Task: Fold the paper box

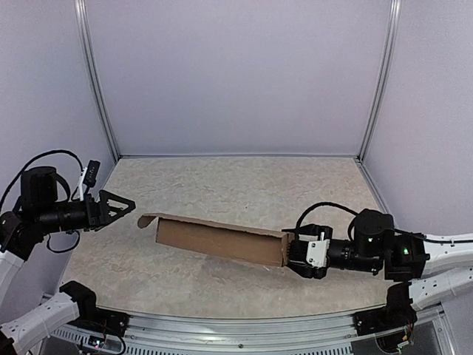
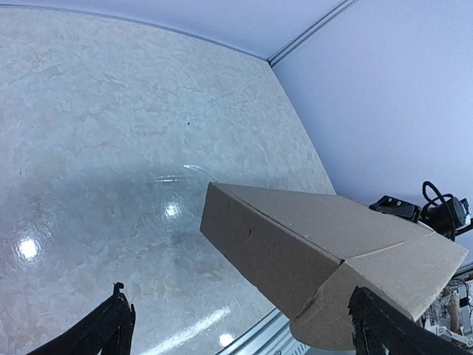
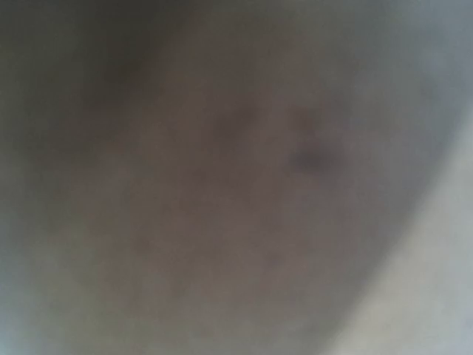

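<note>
Over the table (image 1: 244, 185) centre, the paper box (image 1: 218, 238), plain brown on every visible face, hangs tilted, right end clamped by the right gripper (image 1: 287, 255). Near its other end the left gripper (image 1: 127, 205) gapes wide, empty.

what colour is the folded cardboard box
Plain brown, unmarked; the flat rectangular cardboard box shows best in the left wrist view.
</note>
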You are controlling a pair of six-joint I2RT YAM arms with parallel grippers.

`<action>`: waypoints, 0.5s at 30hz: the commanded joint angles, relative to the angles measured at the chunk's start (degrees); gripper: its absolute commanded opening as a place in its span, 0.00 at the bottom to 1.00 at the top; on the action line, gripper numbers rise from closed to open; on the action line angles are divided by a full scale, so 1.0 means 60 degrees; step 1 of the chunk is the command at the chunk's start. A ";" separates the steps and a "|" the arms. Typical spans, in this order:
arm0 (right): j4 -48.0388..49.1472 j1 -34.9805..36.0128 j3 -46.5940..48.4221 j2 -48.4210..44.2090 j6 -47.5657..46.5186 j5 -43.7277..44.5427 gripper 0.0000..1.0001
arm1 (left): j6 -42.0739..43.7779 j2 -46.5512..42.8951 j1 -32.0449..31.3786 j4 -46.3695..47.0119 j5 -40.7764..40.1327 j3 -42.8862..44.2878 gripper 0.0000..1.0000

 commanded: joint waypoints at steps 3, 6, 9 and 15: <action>0.1831 -0.1035 -0.0807 0.0344 0.2158 -0.2446 0.34 | -0.0229 -0.0744 0.0023 0.0027 -0.0729 -0.0207 0.99; 0.2488 -0.1390 -0.1208 0.0510 0.2530 -0.2945 0.33 | -0.0485 -0.1023 -0.0050 0.0538 -0.0541 -0.0428 0.99; 0.3209 -0.1804 -0.1655 0.0710 0.2978 -0.3482 0.31 | -0.0704 -0.1268 -0.0286 0.1109 -0.0285 -0.0554 0.99; 0.4069 -0.2254 -0.2242 0.1139 0.3758 -0.4164 0.30 | -0.0174 -0.0764 -0.1522 0.0659 -0.0752 -0.0159 0.95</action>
